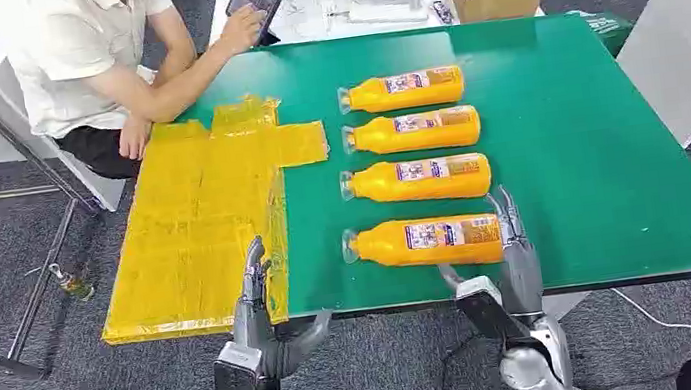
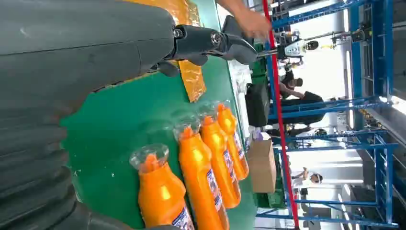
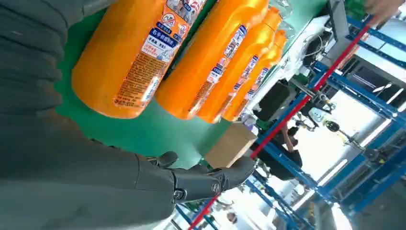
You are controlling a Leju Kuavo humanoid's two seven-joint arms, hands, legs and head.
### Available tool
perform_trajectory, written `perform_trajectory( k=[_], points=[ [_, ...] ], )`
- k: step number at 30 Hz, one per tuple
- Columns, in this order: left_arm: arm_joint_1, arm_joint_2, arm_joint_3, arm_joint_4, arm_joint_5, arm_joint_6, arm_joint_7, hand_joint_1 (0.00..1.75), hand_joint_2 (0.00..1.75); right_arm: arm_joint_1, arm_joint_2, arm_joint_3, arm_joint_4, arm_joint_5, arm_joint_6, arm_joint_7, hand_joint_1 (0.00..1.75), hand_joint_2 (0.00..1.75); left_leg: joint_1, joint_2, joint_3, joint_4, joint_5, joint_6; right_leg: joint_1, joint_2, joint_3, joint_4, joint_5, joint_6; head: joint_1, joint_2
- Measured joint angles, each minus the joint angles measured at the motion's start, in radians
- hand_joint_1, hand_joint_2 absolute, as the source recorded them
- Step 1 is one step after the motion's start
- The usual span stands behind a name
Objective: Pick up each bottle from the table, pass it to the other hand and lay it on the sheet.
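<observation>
Green table (image 1: 601,171), four orange bottles (image 1: 426,243)

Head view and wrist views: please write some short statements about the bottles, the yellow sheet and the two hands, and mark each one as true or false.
1. Four orange bottles lie on their sides on the green table. True.
2. One bottle already lies on the yellow sheet. False: the sheet bears no bottle; all four lie on the green surface beside it.
3. The right hand is at the base end of the nearest bottle. True.
4. The left hand holds a bottle. False: it is open, over the near edge of the sheet.
5. The bottles' caps point away from the sheet. False: they point toward it.
</observation>
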State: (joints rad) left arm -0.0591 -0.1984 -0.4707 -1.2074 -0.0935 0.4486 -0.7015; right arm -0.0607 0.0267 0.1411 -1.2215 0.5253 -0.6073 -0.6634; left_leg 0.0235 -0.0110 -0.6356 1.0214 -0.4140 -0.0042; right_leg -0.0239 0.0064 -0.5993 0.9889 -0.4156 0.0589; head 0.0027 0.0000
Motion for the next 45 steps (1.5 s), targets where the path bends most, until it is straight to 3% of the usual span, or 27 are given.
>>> perform_trajectory(
  k=[7, 8, 10, 15, 26, 30, 40, 45],
  points=[
    [-0.001, 0.0, 0.0, 0.0, 0.009, -0.002, 0.0, 0.0, 1.75, 0.0, -0.003, 0.002, 0.002, 0.013, -0.002, 0.0, 0.0, 1.75, 0.0, 0.0, 0.0, 0.0, 0.0, 0.0, 0.0, 0.0, 0.0, 0.0, 0.0, 0.0, 0.0, 0.0],
    [-0.001, 0.0, 0.0, 0.0, 0.015, -0.004, 0.0, 0.0, 1.75, 0.0, -0.01, 0.004, 0.001, 0.034, 0.009, 0.029, 0.0, 1.75, 0.0, 0.0, 0.0, 0.0, 0.0, 0.0, 0.0, 0.0, 0.0, 0.0, 0.0, 0.0, 0.0, 0.0],
    [-0.022, 0.0, -0.011, 0.008, 0.021, -0.026, 0.0, 0.0, 1.75, -0.026, -0.084, 0.045, 0.035, 0.2, 0.116, 0.189, 0.0, 1.75, 0.0, 0.0, 0.0, 0.0, 0.0, 0.0, 0.0, 0.0, 0.0, 0.0, 0.0, 0.0, 0.0, 0.0],
    [-0.033, -0.004, -0.02, 0.016, 0.024, -0.042, 0.002, 0.0, 1.75, -0.064, -0.159, 0.079, 0.108, 0.272, 0.199, 0.259, 0.0, 1.75, -0.001, -0.001, 0.0, 0.0, 0.0, 0.0, 0.0, 0.0, 0.001, 0.0, 0.0, 0.0, 0.0, 0.0],
    [-0.052, -0.011, -0.035, 0.032, 0.036, -0.052, 0.019, 0.0, 1.75, -0.142, -0.236, 0.137, 0.187, 0.363, 0.22, 0.329, 0.0, 1.75, -0.001, -0.001, 0.0, 0.0, 0.0, 0.0, 0.0, 0.0, 0.001, 0.0, 0.0, 0.0, 0.0, 0.0],
    [-0.06, -0.017, -0.044, 0.034, 0.042, -0.052, 0.028, 0.0, 1.75, -0.174, -0.253, 0.176, 0.198, 0.467, 0.189, 0.379, 0.0, 1.75, -0.001, -0.001, 0.0, 0.0, 0.0, 0.0, -0.001, 0.0, 0.001, 0.0, 0.001, 0.0, 0.0, 0.0],
    [-0.067, -0.019, -0.049, 0.034, 0.043, -0.049, 0.031, 0.0, 1.75, -0.198, -0.269, 0.245, 0.187, 0.515, 0.17, 0.397, 0.0, 1.75, -0.001, 0.0, 0.0, 0.0, 0.0, 0.0, -0.001, 0.0, 0.0, 0.0, 0.0, 0.0, 0.0, 0.0],
    [-0.067, -0.019, -0.055, 0.034, 0.035, -0.05, 0.035, 0.0, 1.75, -0.191, -0.267, 0.282, 0.122, 0.412, 0.224, 0.356, 0.0, 1.75, -0.001, -0.001, 0.0, 0.0, 0.0, 0.0, -0.001, 0.0, 0.0, 0.0, 0.0, 0.0, 0.0, 0.0]
  ],
)
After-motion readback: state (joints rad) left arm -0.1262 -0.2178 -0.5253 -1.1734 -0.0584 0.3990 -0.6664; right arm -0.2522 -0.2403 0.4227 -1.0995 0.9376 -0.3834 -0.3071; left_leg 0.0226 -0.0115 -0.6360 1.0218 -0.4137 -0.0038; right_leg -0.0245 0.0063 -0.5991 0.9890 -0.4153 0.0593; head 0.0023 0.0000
